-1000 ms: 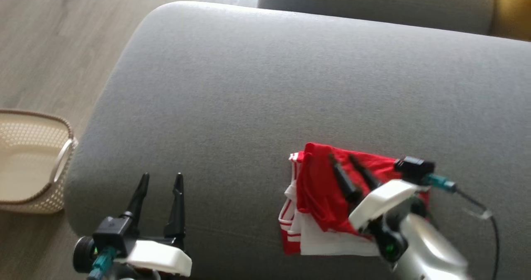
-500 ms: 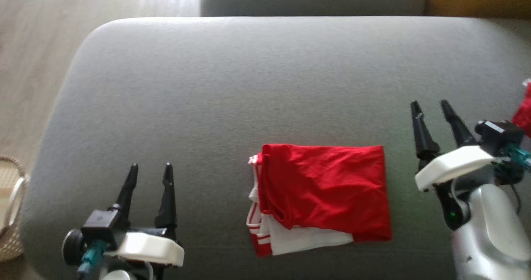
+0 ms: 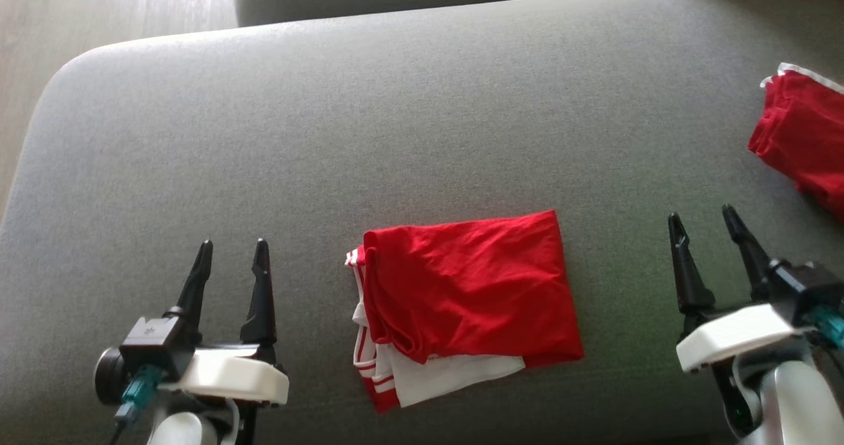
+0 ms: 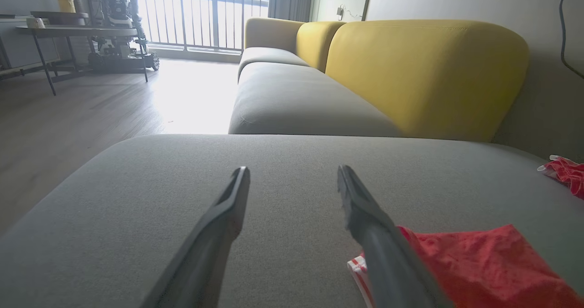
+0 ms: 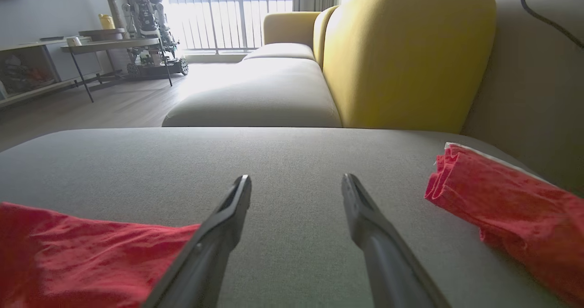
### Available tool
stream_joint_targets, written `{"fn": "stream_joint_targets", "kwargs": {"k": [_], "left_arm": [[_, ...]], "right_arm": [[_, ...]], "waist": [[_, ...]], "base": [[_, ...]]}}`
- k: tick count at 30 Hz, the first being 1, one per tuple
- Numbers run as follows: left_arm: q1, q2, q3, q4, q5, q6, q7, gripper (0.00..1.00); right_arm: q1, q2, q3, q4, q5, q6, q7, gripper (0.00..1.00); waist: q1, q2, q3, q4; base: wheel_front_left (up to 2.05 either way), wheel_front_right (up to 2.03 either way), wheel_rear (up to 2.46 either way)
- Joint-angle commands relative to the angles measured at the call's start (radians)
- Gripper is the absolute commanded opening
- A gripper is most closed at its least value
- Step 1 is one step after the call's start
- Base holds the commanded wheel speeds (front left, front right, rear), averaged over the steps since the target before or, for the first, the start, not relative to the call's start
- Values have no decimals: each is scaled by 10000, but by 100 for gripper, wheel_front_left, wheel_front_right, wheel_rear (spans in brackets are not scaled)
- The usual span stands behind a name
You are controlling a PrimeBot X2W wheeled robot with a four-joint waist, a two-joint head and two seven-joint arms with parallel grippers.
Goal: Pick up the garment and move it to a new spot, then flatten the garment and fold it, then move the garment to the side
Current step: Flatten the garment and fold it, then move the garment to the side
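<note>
Lying folded between spread left gripper, right gripper: garment, seemingly shorts.

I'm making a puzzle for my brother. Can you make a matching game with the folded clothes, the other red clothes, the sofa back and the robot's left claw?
Things:
1. folded garment
2. second garment
3. sofa back
4. left claw

Descriptions:
A. yellow
B. open and empty
C. at the far right of the grey cushion
D. red over white, in the middle of the cushion

Pairs: 1-D, 2-C, 3-A, 4-B
</note>
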Motion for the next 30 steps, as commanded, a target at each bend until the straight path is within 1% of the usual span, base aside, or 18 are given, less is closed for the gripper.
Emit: {"fn": "stream_joint_targets", "kwargs": {"k": [1,9,26,28,30], "left_arm": [[-392,-9,384,-228,-77,-25,-78,100],[-268,-9,243,-111,-171,36,-78,100],[-324,-9,156,28,-191,-39,-78,100],[-312,-9,135,36,-191,-33,-78,100],[-309,-9,108,27,-188,-23,-78,100]], "right_arm": [[-64,7,186,-413,-63,-2,-232,100],[151,8,157,-203,-1,-2,-377,100],[111,8,161,-268,91,-2,-387,100],[127,8,182,-226,168,-2,-387,100],[120,8,274,-84,511,-2,-388,100]], "waist": [[0,0,-47,-77],[0,0,-108,-176],[0,0,-24,51],[0,0,-45,85],[0,0,-40,137]], "base": [[0,0,0],[0,0,0],[0,0,0],[0,0,0],[0,0,0]]}}
